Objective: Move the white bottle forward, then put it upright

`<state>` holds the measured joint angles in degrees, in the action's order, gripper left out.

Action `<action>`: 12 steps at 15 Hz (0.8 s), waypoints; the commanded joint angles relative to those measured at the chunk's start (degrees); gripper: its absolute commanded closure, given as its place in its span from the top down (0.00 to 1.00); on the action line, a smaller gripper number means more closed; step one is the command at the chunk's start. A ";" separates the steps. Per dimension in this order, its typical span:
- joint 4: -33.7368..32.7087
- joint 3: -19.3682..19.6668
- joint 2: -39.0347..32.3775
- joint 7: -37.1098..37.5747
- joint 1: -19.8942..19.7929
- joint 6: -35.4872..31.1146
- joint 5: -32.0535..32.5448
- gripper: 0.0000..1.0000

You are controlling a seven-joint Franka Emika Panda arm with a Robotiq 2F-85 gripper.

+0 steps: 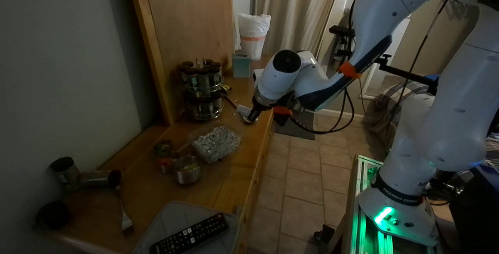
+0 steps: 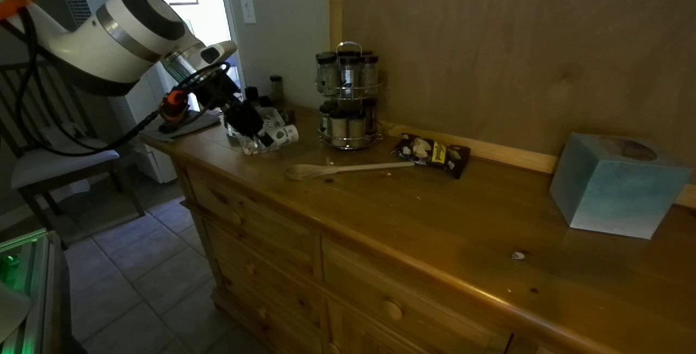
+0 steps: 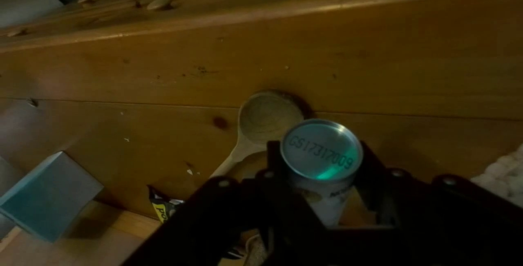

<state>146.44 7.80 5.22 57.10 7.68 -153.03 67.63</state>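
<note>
The white bottle [image 3: 320,149] sits between my fingers in the wrist view, its round metal end with a printed code facing the camera. My gripper [image 2: 265,137] is shut on the white bottle. In an exterior view the white bottle [image 2: 286,134] juts out past the dark fingertips, lying over on its side rather than upright. Another exterior view shows the white bottle [image 1: 244,110] low over the dresser top, beside the gripper. Whether it touches the wood cannot be told. Part of its body is hidden behind the fingers.
A wooden spoon [image 3: 267,117] lies close by on the dresser. Behind it stand a two-tier spice rack [image 2: 349,93] and a black snack bag [image 2: 432,153]. A tub of pale pieces [image 1: 217,142] is near the arm. A tissue box [image 2: 614,185] stands farther along the top.
</note>
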 commanded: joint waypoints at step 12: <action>-1.52 1.96 -2.55 1.42 -1.52 -6.12 3.88 0.19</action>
<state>146.00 9.05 4.11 57.31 6.84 -154.85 68.57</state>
